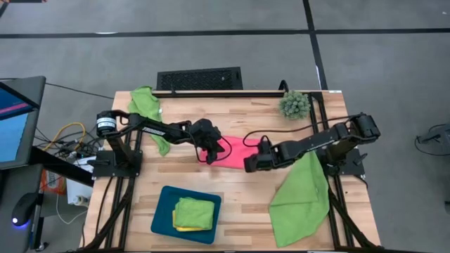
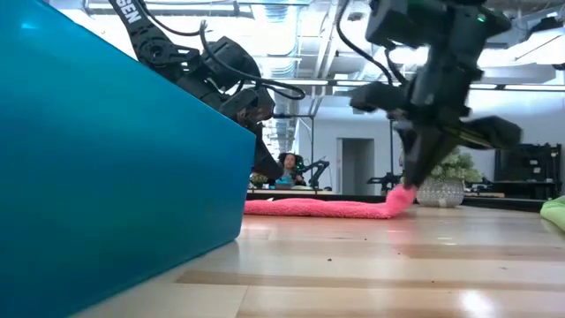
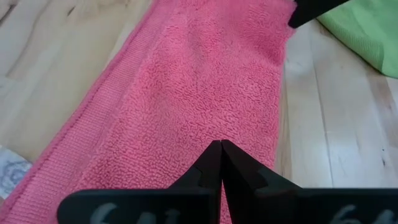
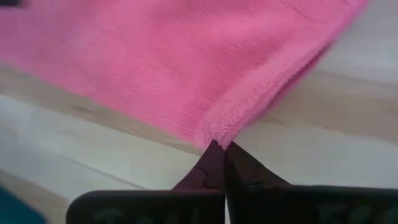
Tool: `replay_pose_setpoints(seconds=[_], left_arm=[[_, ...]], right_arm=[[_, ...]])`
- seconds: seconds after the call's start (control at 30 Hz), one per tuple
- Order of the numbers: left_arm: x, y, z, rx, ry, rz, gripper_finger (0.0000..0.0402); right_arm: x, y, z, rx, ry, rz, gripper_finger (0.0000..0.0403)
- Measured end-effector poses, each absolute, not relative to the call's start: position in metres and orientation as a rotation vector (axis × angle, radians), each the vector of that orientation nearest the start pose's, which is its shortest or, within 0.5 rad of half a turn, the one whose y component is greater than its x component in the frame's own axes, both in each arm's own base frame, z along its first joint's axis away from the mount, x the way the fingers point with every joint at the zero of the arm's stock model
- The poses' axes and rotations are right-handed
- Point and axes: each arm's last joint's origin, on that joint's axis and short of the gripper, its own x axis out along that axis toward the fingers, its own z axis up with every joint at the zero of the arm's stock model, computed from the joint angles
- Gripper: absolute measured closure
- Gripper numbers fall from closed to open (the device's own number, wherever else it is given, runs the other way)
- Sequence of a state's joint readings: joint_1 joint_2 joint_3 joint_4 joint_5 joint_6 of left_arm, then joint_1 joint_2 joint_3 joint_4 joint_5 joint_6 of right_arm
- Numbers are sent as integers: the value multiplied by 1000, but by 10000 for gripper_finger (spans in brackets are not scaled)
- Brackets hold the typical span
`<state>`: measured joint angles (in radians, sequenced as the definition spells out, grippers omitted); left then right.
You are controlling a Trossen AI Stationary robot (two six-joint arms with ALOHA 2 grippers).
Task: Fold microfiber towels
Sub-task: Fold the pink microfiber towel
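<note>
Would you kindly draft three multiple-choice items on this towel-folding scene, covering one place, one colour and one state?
1. Where does the folded green towel lie?
A. in the teal tray
B. beside the plant
C. under the keyboard

2. What colour is the towel the right pincer grips?
A. yellow
B. pink
C. green

3. How do the right pincer's fingers stand?
A. wide open
B. shut on the towel's corner
C. off the table

Key:
1 A: the folded green towel sits in the teal tray.
2 B: the right pincer grips the pink towel.
3 B: the right wrist view shows its fingers pinching that corner.
</note>
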<state>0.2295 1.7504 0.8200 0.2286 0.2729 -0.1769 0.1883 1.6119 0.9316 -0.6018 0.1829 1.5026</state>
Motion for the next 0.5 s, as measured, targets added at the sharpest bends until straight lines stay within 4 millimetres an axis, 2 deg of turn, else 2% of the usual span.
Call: replay_pose_setpoints(seconds=[0.23, 0.4, 0.5], left_arm=[[328, 68, 141, -344, 686, 18, 401], [327, 69, 140, -342, 691, 17, 401], [326, 68, 139, -341, 702, 16, 401]], right_arm=[[300, 41, 185, 995, 932, -788, 386], [319, 43, 176, 970, 955, -699, 388], [326, 46, 162, 945, 1017, -705, 382]])
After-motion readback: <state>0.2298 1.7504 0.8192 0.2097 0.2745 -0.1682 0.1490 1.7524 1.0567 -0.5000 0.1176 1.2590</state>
